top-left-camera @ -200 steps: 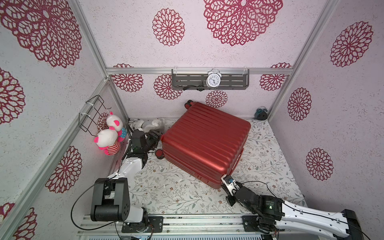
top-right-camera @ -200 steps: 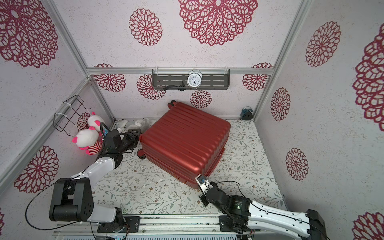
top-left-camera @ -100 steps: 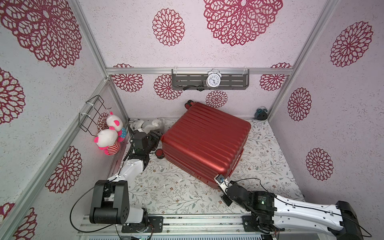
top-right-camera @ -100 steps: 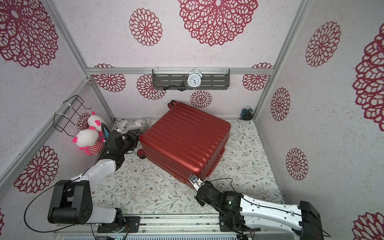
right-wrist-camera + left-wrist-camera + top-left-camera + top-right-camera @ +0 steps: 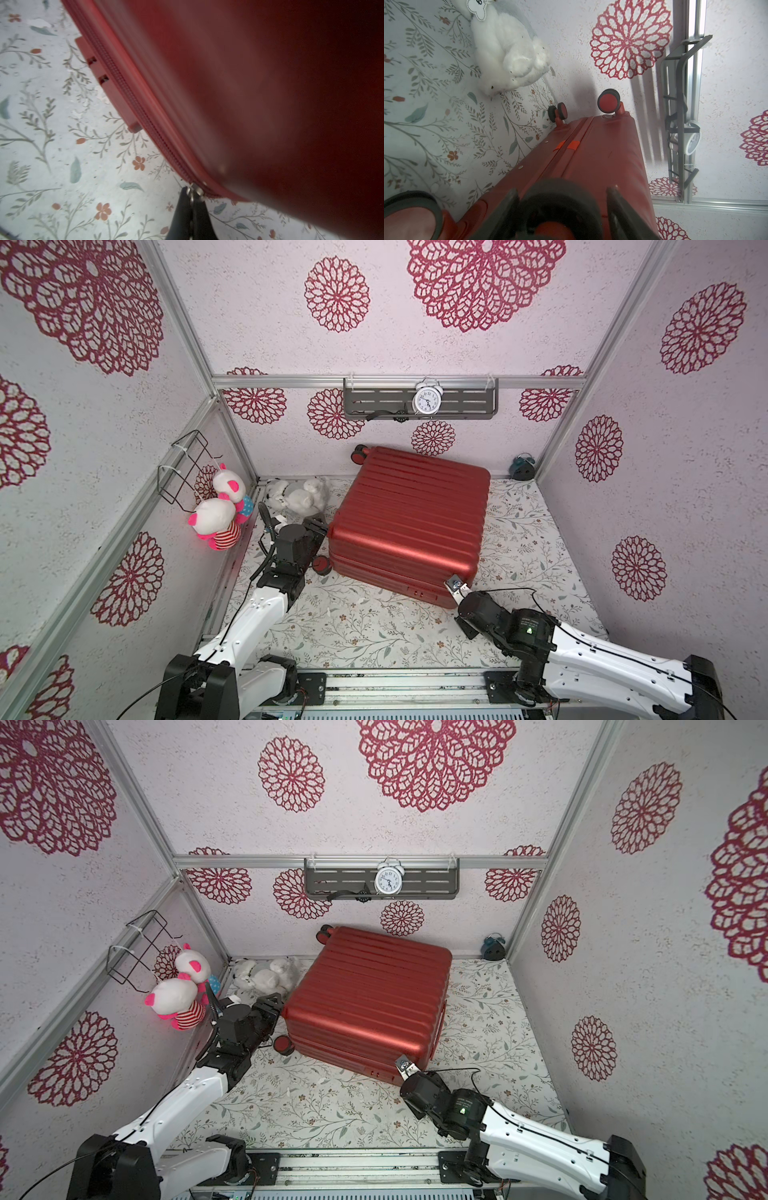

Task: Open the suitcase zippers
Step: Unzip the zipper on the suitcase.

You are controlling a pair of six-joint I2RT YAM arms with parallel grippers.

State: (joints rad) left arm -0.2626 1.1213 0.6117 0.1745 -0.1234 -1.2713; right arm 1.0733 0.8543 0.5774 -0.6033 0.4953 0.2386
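**Right tool pinches a zipper pull at the suitcase's near corner**

In both top views the two white arms enter from the bottom edge of the frame. The right tool (image 5: 456,590) sits lower right of centre, against the near corner of the suitcase (image 5: 411,522). The right wrist view shows its black fingers (image 5: 180,216) pressed together on a small metal zipper pull (image 5: 193,192). The pull sits on the red zipper track (image 5: 133,99) that follows the seam between the shell halves. The stretch of track in view looks closed.

The left tool (image 5: 318,527) is left of centre, at the suitcase's left corner. In the left wrist view its fingers (image 5: 511,199) stand apart on either side of a black wheel (image 5: 560,209) with a red hub. I cannot tell whether they press on it. A second wheel (image 5: 322,565) shows just below that tool in a top view.

The suitcase lies flat on the floral desk (image 5: 374,626), ribbed shell up, closed, turned at an angle and filling the centre of the frame.

Farther back, a white plush toy (image 5: 297,495) lies on the desk at the case's upper left. Pink-and-white plush toys (image 5: 216,518) hang beside a wire basket (image 5: 183,472) on the left wall. On the back wall, upper centre, a grey shelf (image 5: 465,406) carries a white alarm clock (image 5: 427,398).
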